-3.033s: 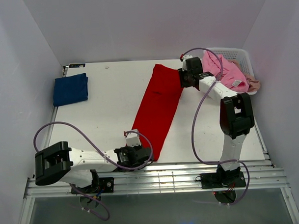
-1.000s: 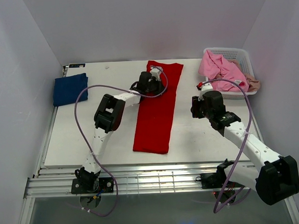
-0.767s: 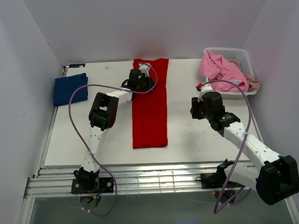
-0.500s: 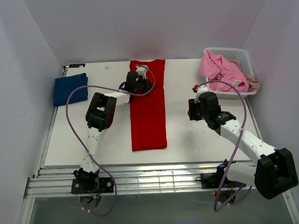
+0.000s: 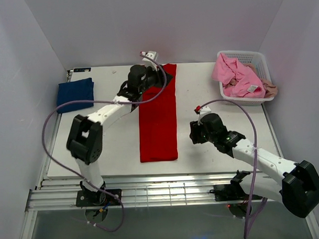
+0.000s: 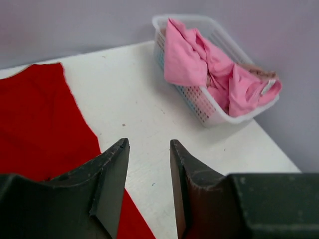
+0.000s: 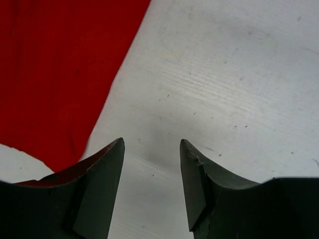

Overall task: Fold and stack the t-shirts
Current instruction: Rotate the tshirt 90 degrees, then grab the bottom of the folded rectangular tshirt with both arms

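The red t-shirt (image 5: 158, 117) lies flat on the table as a long narrow strip running from far edge to near. My left gripper (image 5: 159, 80) hovers above its far end, open and empty; its wrist view shows the gripper (image 6: 149, 144) over bare table beside the red t-shirt (image 6: 35, 119). My right gripper (image 5: 193, 133) is low over the table just right of the strip, open with nothing in it; in its wrist view the gripper (image 7: 152, 142) has the red t-shirt (image 7: 60, 64) at upper left. A folded navy t-shirt (image 5: 75, 94) rests at the far left. Pink t-shirts (image 5: 235, 75) fill the basket.
The white lattice basket (image 5: 251, 53) stands at the far right corner, with a beige cloth (image 5: 271, 89) at its near end. In the left wrist view the basket (image 6: 214, 117) holds the pink t-shirts (image 6: 199, 59). Grey walls close in the table.
My left gripper has let go of the red t-shirt's far end, opened and lifted. The right arm has swung left and nearer, toward the strip, and opened wider. The shirt now lies straight.
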You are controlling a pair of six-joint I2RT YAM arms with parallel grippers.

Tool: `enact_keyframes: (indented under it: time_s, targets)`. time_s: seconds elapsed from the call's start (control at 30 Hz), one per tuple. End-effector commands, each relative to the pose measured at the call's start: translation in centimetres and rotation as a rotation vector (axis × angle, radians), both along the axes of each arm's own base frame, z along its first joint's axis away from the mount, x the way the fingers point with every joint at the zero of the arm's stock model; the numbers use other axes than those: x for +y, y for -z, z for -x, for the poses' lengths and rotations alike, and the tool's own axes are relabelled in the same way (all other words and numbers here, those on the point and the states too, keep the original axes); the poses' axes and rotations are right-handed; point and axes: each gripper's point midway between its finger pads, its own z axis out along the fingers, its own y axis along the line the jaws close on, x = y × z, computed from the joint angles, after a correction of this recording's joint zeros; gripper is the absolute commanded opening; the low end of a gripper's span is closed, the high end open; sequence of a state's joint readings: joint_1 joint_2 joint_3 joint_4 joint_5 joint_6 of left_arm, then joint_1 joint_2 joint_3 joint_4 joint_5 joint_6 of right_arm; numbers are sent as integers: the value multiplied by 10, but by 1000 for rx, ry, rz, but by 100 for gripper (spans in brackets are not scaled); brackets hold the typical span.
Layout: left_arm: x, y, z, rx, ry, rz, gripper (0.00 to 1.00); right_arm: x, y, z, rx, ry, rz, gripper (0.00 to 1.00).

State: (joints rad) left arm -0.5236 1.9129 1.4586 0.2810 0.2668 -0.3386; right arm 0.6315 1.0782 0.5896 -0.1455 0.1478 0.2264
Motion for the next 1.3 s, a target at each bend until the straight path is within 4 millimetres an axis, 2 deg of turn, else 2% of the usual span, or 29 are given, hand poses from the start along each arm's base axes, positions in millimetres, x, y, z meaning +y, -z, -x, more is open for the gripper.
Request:
enact_keyframes:
  time_s: [0.0,0.03,0.07,0.1,0.17,0.23,0.27,0.3,0.37,0.4,0.43,0.47,0.5,0.53,0.63,0.77,1.0,1.27]
  targets:
    - [52,1,36,57,-244,-46,48,14,-2,14,-10,15,-78,55]
    - [69,-11,54,50,-301,-45,48,21,0,22,-2,-10,-84,55]
    - [83,34,78,144,-345,-103,47,23,1,27,3,-17,-91,55]
    - [100,45,88,175,-422,-122,47,26,2,30,3,-21,-93,55]
    - [125,81,132,287,-456,-154,47,36,6,42,17,-46,-112,55]
    - [138,107,164,360,-467,-198,47,45,10,52,29,-70,-123,55]
    - [145,105,177,367,-474,-182,47,49,11,54,32,-76,-125,55]
    - [157,133,197,440,-493,-215,48,52,11,55,26,-78,-125,55]
    - [163,142,218,482,-482,-202,51,62,17,61,38,-93,-125,55]
    - [171,160,232,523,-484,-230,54,68,19,67,44,-111,-125,55]
    - [173,165,239,549,-491,-212,55,69,26,70,61,-113,-107,55]
    - [176,170,246,563,-492,-213,56,76,24,70,56,-113,-130,55]
    - [179,170,251,563,-490,-199,58,80,23,71,51,-117,-138,55]
    - [184,180,259,583,-498,-209,59,82,26,72,55,-119,-137,55]
    - [189,191,269,612,-496,-214,60,88,26,71,54,-115,-150,56]
    - [183,200,279,653,-450,-202,60,93,31,67,61,-111,-128,56]
    - [179,212,286,684,-416,-191,60,102,37,60,64,-108,-100,56]
    - [173,215,292,702,-376,-188,59,99,50,65,95,-105,-72,55]
